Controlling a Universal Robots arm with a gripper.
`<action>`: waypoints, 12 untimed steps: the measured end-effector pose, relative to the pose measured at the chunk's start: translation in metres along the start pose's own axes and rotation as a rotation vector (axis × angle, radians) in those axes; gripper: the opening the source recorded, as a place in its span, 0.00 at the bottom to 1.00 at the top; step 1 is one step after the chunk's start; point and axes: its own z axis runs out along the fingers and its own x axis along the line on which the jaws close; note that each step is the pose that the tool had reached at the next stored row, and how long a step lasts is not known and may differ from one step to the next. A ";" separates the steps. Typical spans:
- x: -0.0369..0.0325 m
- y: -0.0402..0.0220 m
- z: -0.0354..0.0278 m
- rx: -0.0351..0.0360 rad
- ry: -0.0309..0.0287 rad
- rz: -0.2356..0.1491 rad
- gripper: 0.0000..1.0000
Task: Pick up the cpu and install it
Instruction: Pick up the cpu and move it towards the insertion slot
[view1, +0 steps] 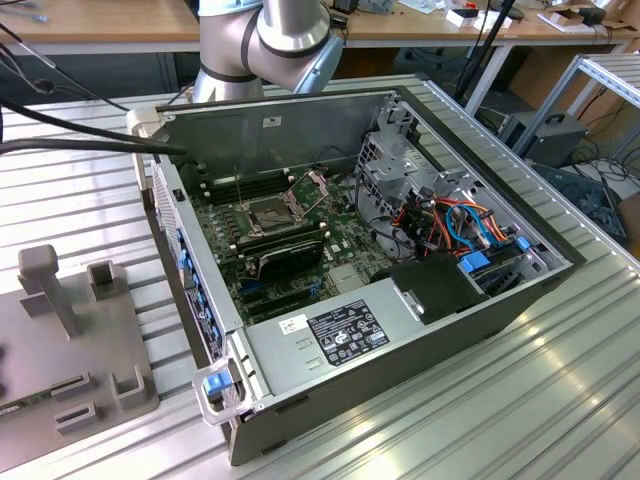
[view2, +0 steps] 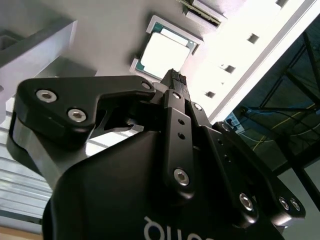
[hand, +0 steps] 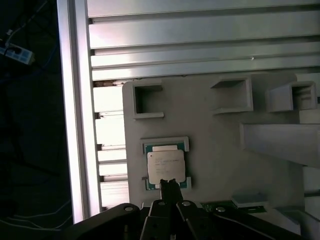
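Black gripper (view2: 172, 76), its jaws pinched together on nothing, hovers just above the cpu (hand: 165, 166). The chip lies flat, silver lid up, in a framed nest on the grey fixture plate (hand: 220, 145), a seat that apparently keeps it square for a pick. Across the exterior view, that plate sits at 9 o'clock of the open computer case (view1: 300, 130), whose socket (view1: 272, 210), toward 10 o'clock inside, appears unlatched to receive the chip.

Your table (view1: 560, 400) is a ribbed aluminium top, and two things sit straight on it. The open case (view1: 400, 365) takes the middle, with the grey fixture plate (view1: 105, 340) near it at the exterior view's left. In the first wrist view you see that plate (hand: 215, 145) lying near the table's edge rail (hand: 75, 125).
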 end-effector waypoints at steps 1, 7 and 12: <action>-0.0001 -0.0004 0.0025 -0.0001 -0.0001 0.000 0.11; -0.0009 -0.0005 0.0044 -0.0003 -0.0003 0.000 0.11; -0.0033 -0.0011 0.0084 0.0000 0.0000 0.000 0.11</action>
